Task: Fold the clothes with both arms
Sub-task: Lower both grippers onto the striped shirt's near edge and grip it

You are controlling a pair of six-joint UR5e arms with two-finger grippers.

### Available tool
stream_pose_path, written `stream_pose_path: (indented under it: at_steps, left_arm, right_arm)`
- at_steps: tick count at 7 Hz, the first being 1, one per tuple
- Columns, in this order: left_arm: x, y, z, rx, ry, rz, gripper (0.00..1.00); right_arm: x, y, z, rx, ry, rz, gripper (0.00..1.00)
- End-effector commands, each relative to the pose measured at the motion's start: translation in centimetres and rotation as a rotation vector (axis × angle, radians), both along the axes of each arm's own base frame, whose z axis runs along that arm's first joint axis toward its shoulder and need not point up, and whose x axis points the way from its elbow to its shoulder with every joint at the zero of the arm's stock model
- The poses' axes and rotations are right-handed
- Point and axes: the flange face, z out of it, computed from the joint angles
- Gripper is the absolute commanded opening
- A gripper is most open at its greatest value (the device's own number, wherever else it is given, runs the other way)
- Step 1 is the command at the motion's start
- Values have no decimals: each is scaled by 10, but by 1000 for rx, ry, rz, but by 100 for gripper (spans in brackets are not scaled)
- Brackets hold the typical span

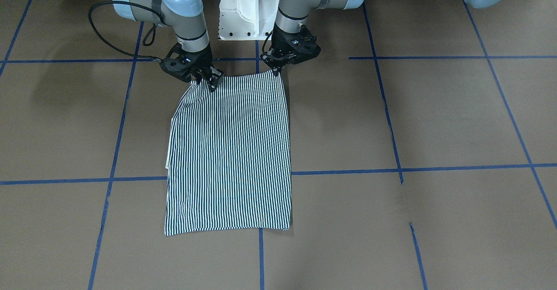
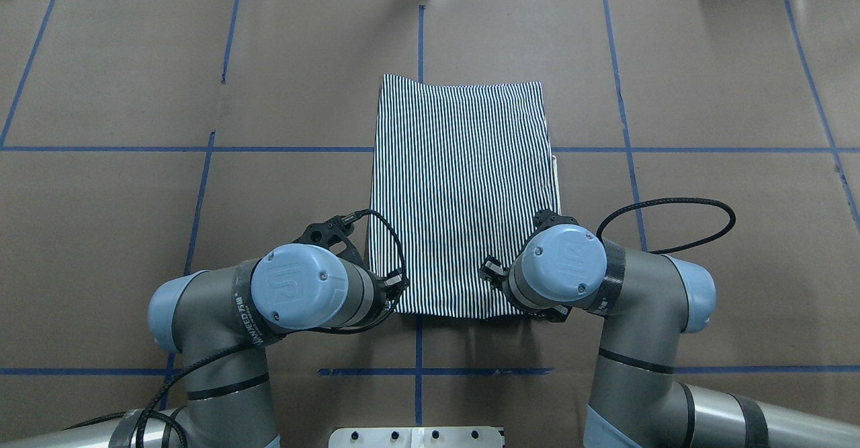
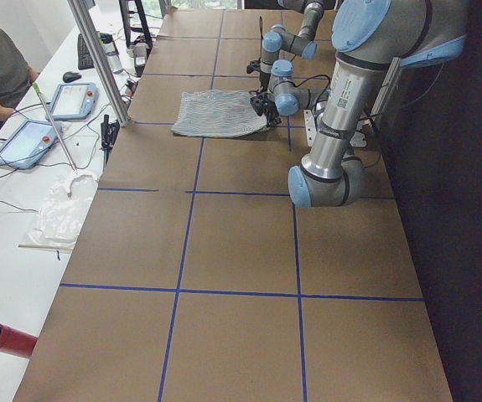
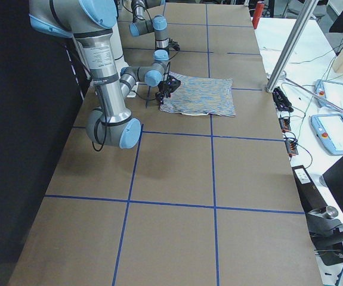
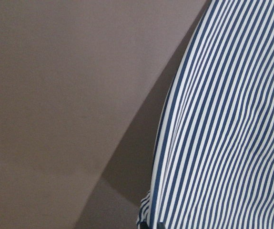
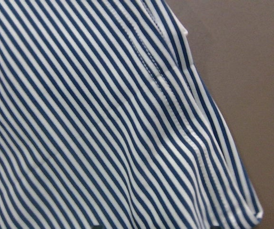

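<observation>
My left gripper (image 1: 277, 70) is clenched on one near corner of the striped polo shirt (image 1: 228, 151), and my right gripper (image 1: 210, 79) is open just above the other near corner. The shirt lies as a long rectangle on the table (image 1: 435, 120), between my two arms. Its far hem is flat and its near corners are raised slightly. A cream sliver (image 1: 166, 164) peeks out along its right side.
</observation>
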Motion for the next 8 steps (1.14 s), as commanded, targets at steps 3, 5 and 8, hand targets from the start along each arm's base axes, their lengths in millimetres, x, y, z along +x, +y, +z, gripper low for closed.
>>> stream_pose_path:
  at_steps: [3, 5, 8]
  left_arm:
    - [0, 0, 0, -1, 0, -1, 0]
    - [0, 0, 1, -2, -1, -1, 0]
    - [-1, 0, -1, 0, 1, -1, 0]
  right_arm:
    - [-12, -6, 4, -11, 18, 5, 90]
    - [-12, -7, 4, -14, 17, 5, 0]
    - [-12, -7, 2, -15, 14, 8, 0]
